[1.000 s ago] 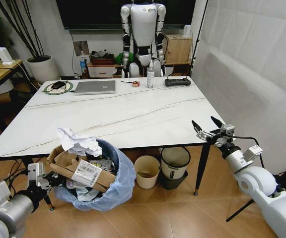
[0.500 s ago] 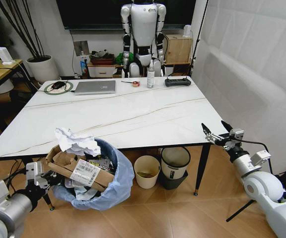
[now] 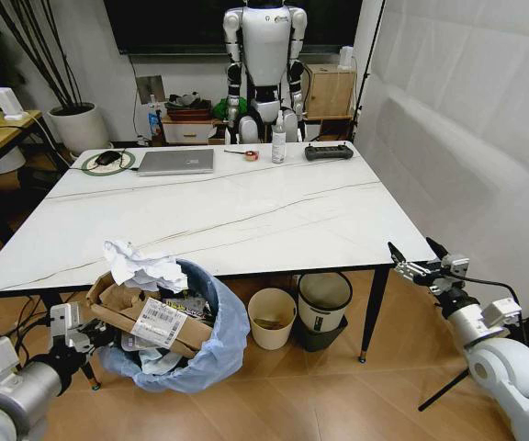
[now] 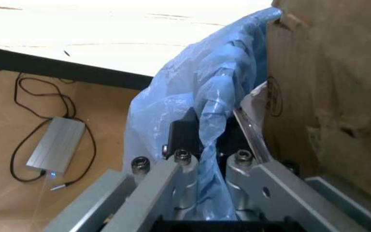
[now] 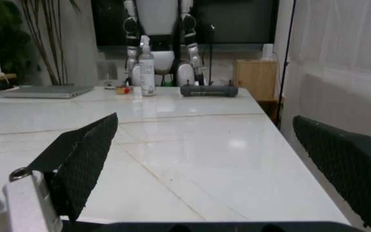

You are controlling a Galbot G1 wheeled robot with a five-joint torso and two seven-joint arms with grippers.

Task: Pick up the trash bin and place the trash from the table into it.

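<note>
Trash (image 3: 145,308) is heaped well above the rim of the trash bin (image 3: 214,354), which is held off the near left corner of the table (image 3: 246,211), lower than the tabletop and above the wooden floor (image 3: 338,395). The bin is gripped by the left gripper (image 4: 208,162), whose jaws are closed on a gathered twist of the crinkled blue bag (best seen in the left wrist view). The load is judged light but top-heavy: a torn cardboard box (image 3: 140,317) with a label and a crumpled white paper (image 3: 140,265) are perched loosely and could be shed if the bin were tilted. The bag is soft and slippery, and its gathered plastic is all that is held. The right gripper (image 3: 423,262) is held at the near right corner of the table, just off the edge, with its jaws spread wide and nothing between them. The tabletop is glossy and hard, and a grey laptop (image 3: 175,162), a spray bottle (image 3: 278,142) and a dark controller (image 3: 328,152) are kept along the far edge. Two other bins (image 3: 301,312) are seen under the table, and a white humanoid robot (image 3: 264,64) is stood beyond it.
</note>
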